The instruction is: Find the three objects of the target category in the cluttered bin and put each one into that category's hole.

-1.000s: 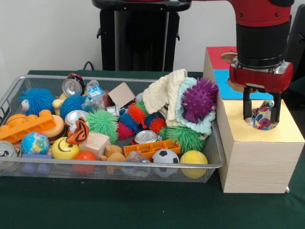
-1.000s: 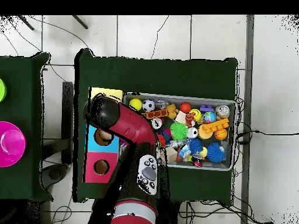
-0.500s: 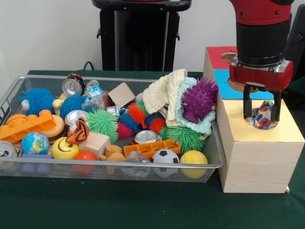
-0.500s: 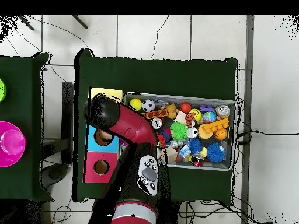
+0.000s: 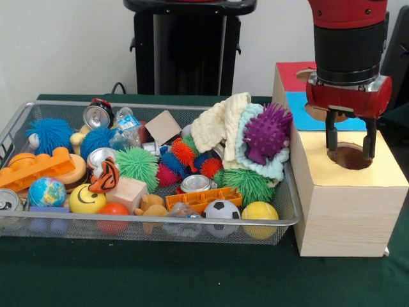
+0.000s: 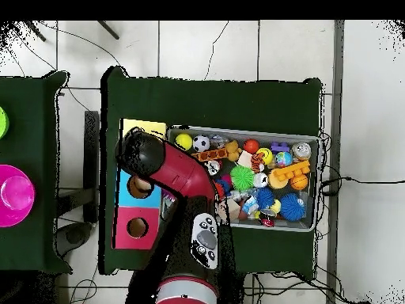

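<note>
My gripper (image 5: 350,144) hangs open just above the round hole (image 5: 351,156) in the yellow section of the wooden box (image 5: 345,211), with nothing between its fingers (image 5: 331,137). The hole looks dark and empty from here. In the wire bin (image 5: 19,125), a cream knitted cloth (image 5: 220,121) and a mint cloth (image 5: 255,167) lie at the right end, with a purple spiky ball (image 5: 266,133) on top. In the overhead view the arm (image 6: 170,170) covers the gripper and the yellow hole; only the yellow corner (image 6: 146,127) shows.
The bin also holds spiky balls, cans (image 5: 97,116), a soccer ball (image 5: 222,210), a yellow ball (image 5: 260,212), orange bricks (image 5: 38,167) and wooden blocks. The box's blue hole (image 6: 140,188) and red hole (image 6: 137,227) lie beyond the yellow one.
The multicoloured patterned object held between the fingers over the yellow hole is gone from view. The gripper has risen slightly and stands empty above the hole.
</note>
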You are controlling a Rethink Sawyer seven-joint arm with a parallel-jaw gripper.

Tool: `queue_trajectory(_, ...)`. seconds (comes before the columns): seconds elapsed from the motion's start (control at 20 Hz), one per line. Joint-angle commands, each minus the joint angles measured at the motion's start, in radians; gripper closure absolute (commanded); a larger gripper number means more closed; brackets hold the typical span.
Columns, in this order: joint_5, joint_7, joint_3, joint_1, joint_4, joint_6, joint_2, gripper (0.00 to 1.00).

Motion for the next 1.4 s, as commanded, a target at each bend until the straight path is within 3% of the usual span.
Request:
queue_trajectory(0.05, -0.072, 0.122, -0.029, -0.071, 0.18, 0.107, -0.068, 0.0)
queue_trajectory(0.5, -0.065, 0.112, 0.018, -0.1, 0.201, 0.054, -0.064, 0.0)
queue_trajectory(0.65, -0.047, 0.094, 0.086, -0.142, 0.225, -0.041, -0.053, 0.0)
queue_trajectory(0.8, -0.058, 0.089, 0.097, -0.155, 0.233, -0.061, -0.051, 0.0)
queue_trajectory(0.95, -0.106, 0.088, 0.037, -0.14, 0.207, -0.005, -0.061, 0.0)
queue_trajectory(1.15, -0.238, 0.015, -0.066, -0.144, 0.179, 0.038, -0.092, 0.0)
queue_trajectory(1.4, -0.319, -0.043, -0.036, -0.235, 0.21, 0.031, -0.13, 0.0)
